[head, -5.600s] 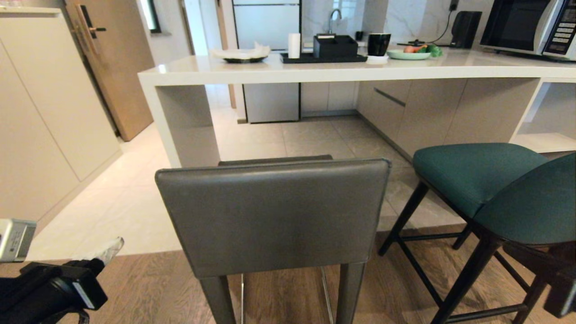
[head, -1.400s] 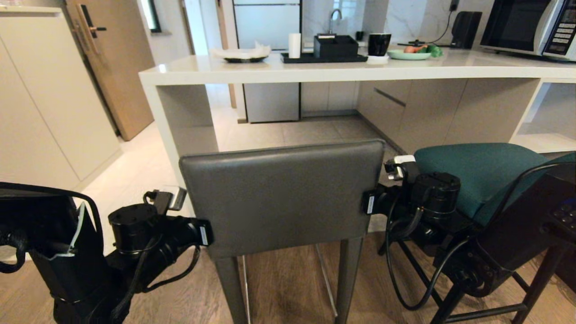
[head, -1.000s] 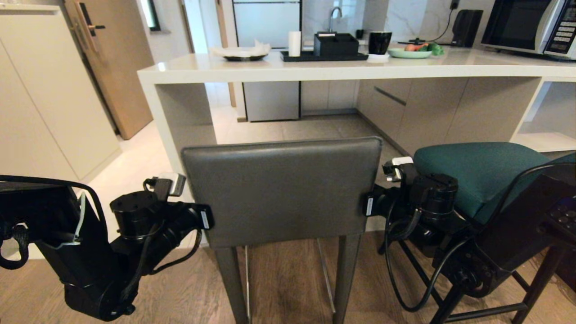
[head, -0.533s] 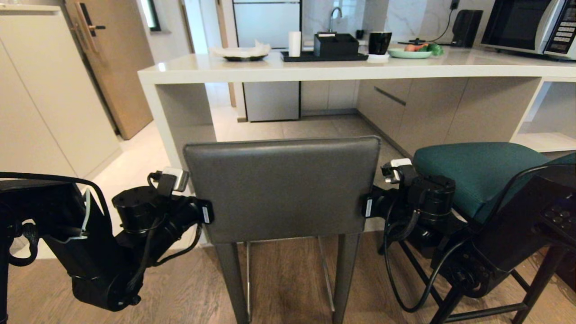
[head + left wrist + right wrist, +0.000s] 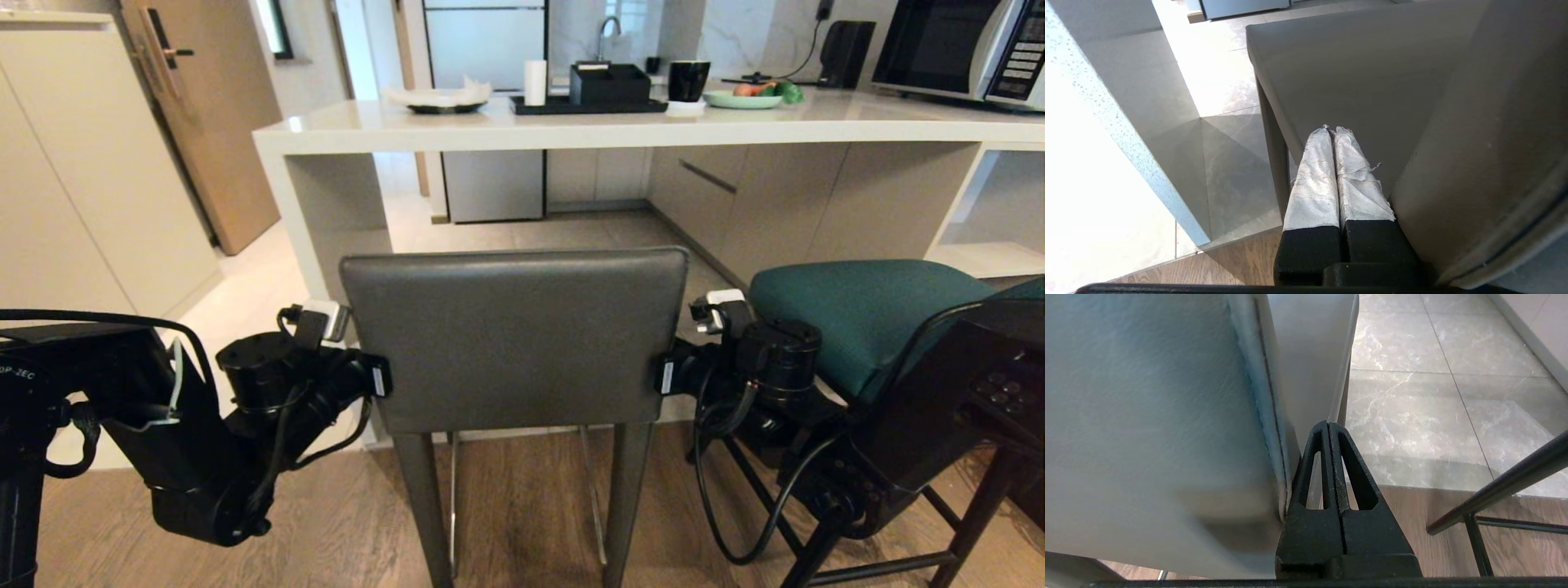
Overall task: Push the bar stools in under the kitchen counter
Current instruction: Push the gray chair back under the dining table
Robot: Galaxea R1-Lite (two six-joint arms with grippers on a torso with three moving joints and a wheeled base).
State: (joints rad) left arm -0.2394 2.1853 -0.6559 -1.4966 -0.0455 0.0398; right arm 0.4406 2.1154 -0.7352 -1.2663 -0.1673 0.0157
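The dark grey bar stool (image 5: 514, 335) stands in front of me, its back toward me, facing the gap under the white kitchen counter (image 5: 620, 131). My left gripper (image 5: 1333, 130) is shut, its white-wrapped fingers lying along the stool's left side (image 5: 1372, 73). Against the backrest's right edge (image 5: 1147, 416) rests my right gripper (image 5: 1328, 424), shut with nothing in it. In the head view both wrists flank the backrest and the fingertips are hidden behind it. The teal bar stool (image 5: 865, 318) stands to the right, just beyond my right arm.
The counter's left side panel (image 5: 326, 220) stands close ahead of the grey stool's left front. The counter top carries a black tray (image 5: 588, 104), a mug (image 5: 687, 80), plates and a microwave (image 5: 963, 49). The teal stool's black legs (image 5: 841, 498) cross beside my right arm.
Both arms have come up to either side of the grey stool's backrest. Over the last second the stool has shifted a little farther toward the counter, with the left arm following forward.
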